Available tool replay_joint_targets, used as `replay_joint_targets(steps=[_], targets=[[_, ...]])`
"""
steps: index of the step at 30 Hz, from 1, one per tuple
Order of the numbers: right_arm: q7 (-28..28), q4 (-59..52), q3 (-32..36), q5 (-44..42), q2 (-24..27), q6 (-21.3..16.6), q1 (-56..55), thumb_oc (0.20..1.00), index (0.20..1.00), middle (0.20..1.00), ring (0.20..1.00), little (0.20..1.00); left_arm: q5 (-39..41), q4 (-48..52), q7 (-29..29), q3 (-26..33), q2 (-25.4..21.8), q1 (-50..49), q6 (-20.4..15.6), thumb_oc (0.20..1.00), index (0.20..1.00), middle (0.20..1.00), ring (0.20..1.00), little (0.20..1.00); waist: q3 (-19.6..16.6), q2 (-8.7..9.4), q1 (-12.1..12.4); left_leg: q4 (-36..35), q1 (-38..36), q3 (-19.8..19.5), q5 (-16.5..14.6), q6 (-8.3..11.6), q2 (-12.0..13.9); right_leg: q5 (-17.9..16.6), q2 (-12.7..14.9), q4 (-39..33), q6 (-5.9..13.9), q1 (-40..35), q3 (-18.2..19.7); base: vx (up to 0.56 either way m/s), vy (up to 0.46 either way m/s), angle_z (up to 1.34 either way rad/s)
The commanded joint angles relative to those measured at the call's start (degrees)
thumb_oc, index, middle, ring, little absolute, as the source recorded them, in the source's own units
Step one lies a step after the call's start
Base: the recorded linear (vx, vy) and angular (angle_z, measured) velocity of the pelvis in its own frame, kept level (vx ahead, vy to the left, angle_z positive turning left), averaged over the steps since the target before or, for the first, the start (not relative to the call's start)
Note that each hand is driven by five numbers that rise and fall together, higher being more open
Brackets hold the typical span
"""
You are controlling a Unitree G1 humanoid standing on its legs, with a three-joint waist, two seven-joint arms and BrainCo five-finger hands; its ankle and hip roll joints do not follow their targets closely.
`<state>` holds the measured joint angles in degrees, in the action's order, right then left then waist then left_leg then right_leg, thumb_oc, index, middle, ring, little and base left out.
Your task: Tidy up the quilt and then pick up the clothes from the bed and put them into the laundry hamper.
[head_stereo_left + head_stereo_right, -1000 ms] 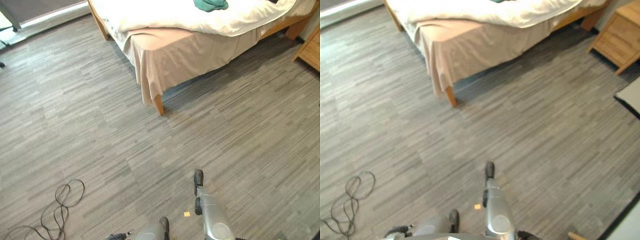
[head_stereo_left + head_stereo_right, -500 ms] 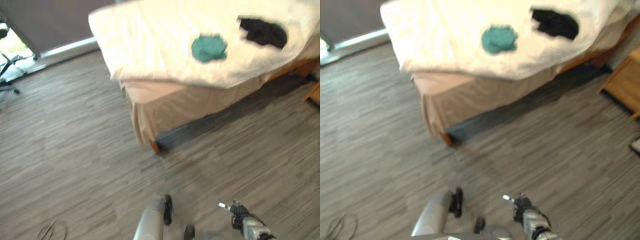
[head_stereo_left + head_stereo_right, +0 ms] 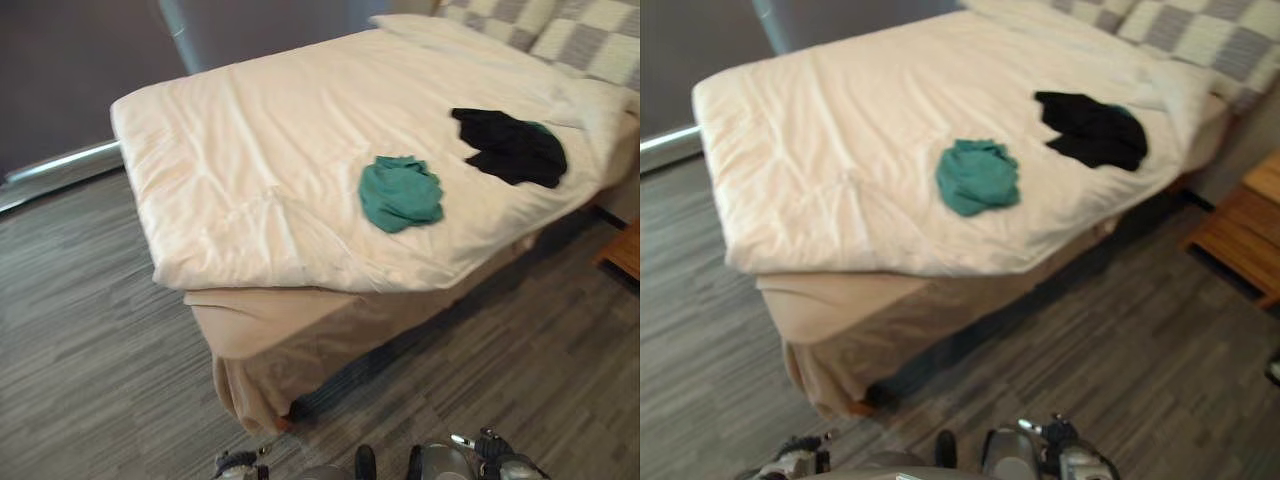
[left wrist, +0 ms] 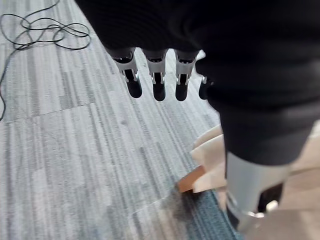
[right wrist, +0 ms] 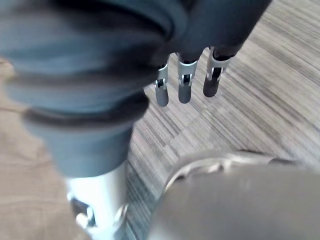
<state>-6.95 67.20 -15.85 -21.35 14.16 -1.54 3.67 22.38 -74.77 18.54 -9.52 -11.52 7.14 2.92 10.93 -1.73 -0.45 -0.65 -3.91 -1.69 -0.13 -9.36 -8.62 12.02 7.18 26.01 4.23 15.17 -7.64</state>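
**Bed ahead, both hands empty and low**

A grey striped floor (image 3: 90, 340) runs up to a bed (image 3: 300, 340) that takes most of the head views, with a dark wall behind it. The bed is the landmark here. A cream quilt (image 3: 260, 150) lies spread over its top, fairly flat, with some creases near the foot corner and its edge hanging over the near side. Below that edge a tan sheet (image 3: 270, 335) drapes down toward the floor, and a wooden leg (image 4: 192, 179) of the bed stands under the foot corner.

Two pieces of clothing rest on the quilt. A green garment (image 3: 400, 193) lies bunched about the middle of the bed, near the side edge. A black garment (image 3: 512, 147) lies spread further toward the head of the bed, apart from the green one. Checked pillows (image 3: 580, 35) sit at the head end. A wooden nightstand (image 3: 1245, 225) stands on the floor beside the bed, past the black garment.

The left hand (image 4: 156, 75) hangs over the floor near the bed's foot corner, its fingers straight and relaxed, holding nothing. The right hand (image 5: 186, 82) also hangs over the floor beside the tan sheet, fingers straight and loose, holding nothing. Both hands are well apart from the clothes.
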Motion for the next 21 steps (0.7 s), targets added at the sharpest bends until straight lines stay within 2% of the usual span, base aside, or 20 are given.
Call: replay_joint_targets(steps=[1, 2, 3, 5, 8, 9, 11, 13, 14, 15, 18, 19, 21], targets=[[0.55, -0.09, -0.06, 0.58, -4.15, 0.3, 3.24, 1.0, 1.0, 1.0, 1.0, 1.0, 2.5, -0.79, 5.37, 0.99, -0.31, -3.38, -2.31, 1.0, 1.0, 1.0, 1.0, 1.0, 4.06, 3.04, 0.14, -3.64, 0.95, -5.5, -1.14, 4.33, 5.61, -18.83, -2.66, -21.54, 3.45, -5.8, 6.01, 0.14, -0.184, 1.65], [0.64, -0.02, -0.08, 1.14, -4.17, 0.44, 3.22, 1.0, 1.0, 1.0, 1.0, 1.0, 2.92, -0.8, 5.83, 1.09, -0.3, -3.32, -2.58, 1.0, 1.0, 1.0, 1.0, 1.0, 4.07, 3.14, 0.07, -3.79, 0.76, -5.68, -1.21, 4.37, 5.69, -19.05, -2.81, -21.97, 3.58, -5.86, 6.2, 0.22, -0.232, 1.62], [0.74, 0.35, -0.82, 2.39, -4.13, 2.02, 2.92, 1.0, 1.0, 1.0, 1.0, 1.0, 4.6, -0.93, 8.28, 2.19, -0.09, -2.58, -4.21, 1.0, 1.0, 1.0, 1.0, 1.0, 3.68, 3.97, -0.31, -4.31, 0.65, -6.68, -1.33, 4.83, 5.85, -19.37, -3.5, -24.71, 3.59, -7.2, 8.22, 0.22, -0.212, 1.51], [0.54, 1.46, -1.35, 3.84, -3.99, 3.37, 2.31, 1.0, 1.0, 1.0, 1.0, 1.0, 7.14, -0.22, 11.25, 3.74, 0.31, -1.76, -4.77, 1.0, 1.0, 1.0, 1.0, 1.0, 2.83, 4.67, -0.24, -4.25, 0.9, -5.84, -0.69, 5.86, 6.91, -19.1, -3.54, -25.81, 3.57, -9.52, 8.08, 0.22, -0.221, 1.33], [-0.96, 2.29, -1.55, 2.58, -3.8, 4.17, 1.56, 1.0, 1.0, 1.0, 1.0, 1.0, 7.25, 0.05, 14.0, 4.57, 0.81, -1.28, -2.78, 1.0, 1.0, 1.0, 1.0, 1.0, 2.22, 5.26, -0.26, -3.89, 0.93, -3.3, -0.43, 6.99, 8.69, -18.09, -3.18, -26.43, 3.49, -11.93, 6.47, 0.13, -0.124, 0.79], [-2.11, 2.43, -0.66, 0.57, -3.32, 4.89, 1.01, 1.0, 1.0, 1.0, 1.0, 1.0, 5.01, -0.3, 14.89, 4.97, 1.75, -1.33, -0.68, 1.0, 1.0, 1.0, 1.0, 1.0, 1.81, 5.65, -0.57, -3.47, 0.78, -1.13, -0.31, 7.91, 9.97, -17.35, -2.97, -27.33, 3.31, -13.92, 5.64, 0.13, -0.094, 0.38], [-2.35, 2.5, 0.01, 0.14, -3.01, 5.21, 0.89, 1.0, 1.0, 1.0, 1.0, 1.0, 4.35, -0.57, 14.96, 5.07, 2.36, -1.56, 0.02, 1.0, 1.0, 1.0, 1.0, 1.0, 1.7, 5.81, -0.68, -3.24, 0.62, 0.14, -0.27, 8.38, 10.61, -17.05, -2.79, -27.66, 3.23, -14.79, 4.95, 0.08, -0.048, 0.43], [-1.97, 2.75, 1.55, 0.98, -1.75, 5.24, 0.71, 1.0, 1.0, 1.0, 1.0, 1.0, 2.9, -0.92, 17.35, 4.85, 3.06, -3.07, -2.17, 1.0, 1.0, 1.0, 1.0, 1.0, 1.38, 5.96, -0.81, -2.29, 0.62, 2.77, -0.4, 9.47, 11.89, -16.41, -2.25, -28.79, 2.82, -16.79, 3.47, 0.08, -0.021, 0.12], [-1.64, 2.65, 1.83, 1.42, -1.39, 5.18, 0.71, 1.0, 1.0, 1.0, 1.0, 1.0, 2.43, -0.61, 18.32, 5.01, 2.85, -3.46, -3.25, 1.0, 1.0, 1.0, 1.0, 1.0, 1.34, 5.85, -0.79, -2.24, 0.49, 3.12, -0.44, 9.67, 12.05, -16.33, -2.17, -29.14, 2.7, -17.24, 3.15, 0.07, -0.011, -0.14], [-1.11, 2.46, 1.93, 1.49, -0.99, 5.08, 0.67, 1.0, 1.0, 1.0, 1.0, 1.0, 1.54, 0.0, 20.44, 5.46, 2.3, -3.86, -6.06, 1.0, 1.0, 1.0, 1.0, 1.0, 1.23, 5.6, -0.75, -2.43, 0.17, 3.36, -0.45, 9.9, 12.15, -16.24, -2.1, -29.58, 2.58, -17.86, 2.72, 0.05, -0.009, -0.18], [-0.65, 2.36, 1.86, 1.61, -0.7, 5.06, 0.65, 1.0, 1.0, 1.0, 1.0, 1.0, 0.61, 1.2, 22.5, 5.91, 1.44, -4.2, -9.0, 1.0, 1.0, 1.0, 1.0, 1.0, 1.01, 5.24, -0.79, -2.68, -0.15, 3.59, -0.4, 10.11, 12.19, -16.13, -2.01, -29.92, 2.54, -18.29, 2.4, 0.05, 0.003, -0.31], [-0.03, 1.98, 1.58, 2.25, -0.3, 5.16, 0.55, 1.0, 1.0, 1.0, 1.0, 1.0, -3.27, 4.94, 25.36, 6.61, -0.21, -4.34, -11.69, 1.0, 1.0, 1.0, 1.0, 1.0, 0.8, 4.63, -0.96, -2.78, -0.34, 3.84, -0.31, 10.28, 12.25, -15.96, -1.97, -30.16, 2.37, -18.62, 2.42, 0.1, 0.031, -0.25], [0.22, 0.95, 0.99, 3.32, 0.59, 6.02, 0.57, 1.0, 1.0, 1.0, 1.0, 1.0, -11.17, 15.12, 28.14, 6.83, -3.58, -3.93, -11.53, 1.0, 1.0, 1.0, 1.0, 1.0, 0.77, 3.34, -1.09, -2.18, 0.09, 4.14, -0.44, 10.46, 12.3, -15.64, -1.68, -30.12, 2.15, -18.53, 2.46, 0.06, 0.042, 0.0]])
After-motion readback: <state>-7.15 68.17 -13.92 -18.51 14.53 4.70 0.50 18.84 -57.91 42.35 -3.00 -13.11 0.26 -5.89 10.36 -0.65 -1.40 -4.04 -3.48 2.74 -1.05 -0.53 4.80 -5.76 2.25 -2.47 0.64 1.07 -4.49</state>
